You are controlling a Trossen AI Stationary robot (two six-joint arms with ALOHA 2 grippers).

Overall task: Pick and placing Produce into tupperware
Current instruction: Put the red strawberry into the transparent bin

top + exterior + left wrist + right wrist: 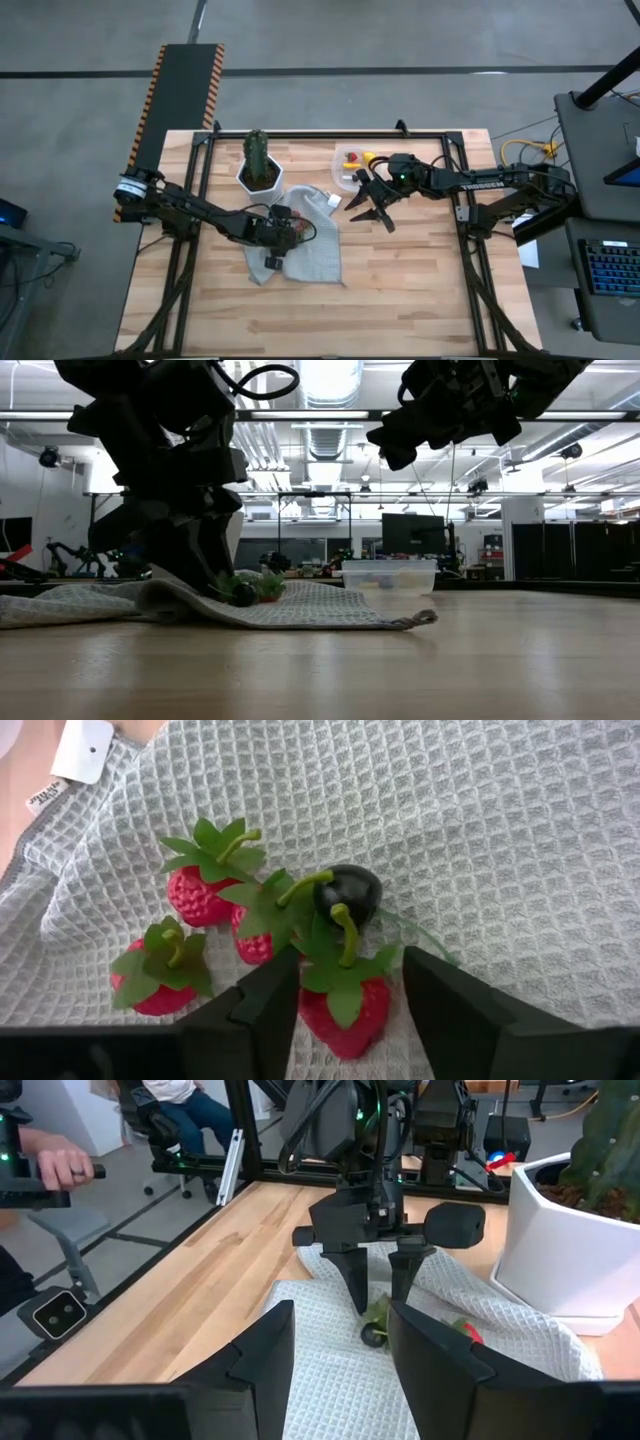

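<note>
left end effector (pixel 345 995) is down on the grey waffle-weave cloth (pixel 500 850), fingers spread with a red strawberry (pixel 343 1008) sitting between them – the fingers look just beside it, not squeezing it, can't tell if they actually touch. right next to that berry there's a dark cherry-like piece (pixel 350 892) with a green stem, and three more red berries, their green leaves overlapping – one (pixel 196 892) by the cherry, one (pixel 255 942) mostly under leaves, one (pixel 155 982) off to the side. a white label (pixel 82 748) is stitched to the cloth's edge.

right end effector (pixel 370 203) hangs in the air above the surface, fingers apart and holding nothing, near the cloth's corner and just in front of the tupperware (pixel 352 166). the tupperware sits toward the back of the surface with a yellow piece (pixel 369 157) and something red (pixel 352 157) already inside – too small to say more.

the white pot (pixel 260 178) with the green cactus (pixel 257 150) stands just behind the cloth, beside the tupperware. the surface (pixel 400 300) is pale wood planks with a black frame around the back.

room-wise: grey floor, a black ramp with hazard stripes (pixel 183 90) behind, a keyboard (pixel 610 268) on a desk off to the right. the right wrist view catches a person's hand (pixel 62 1158) holding a dark device, and someone seated (pixel 185 1105) further back.
</note>
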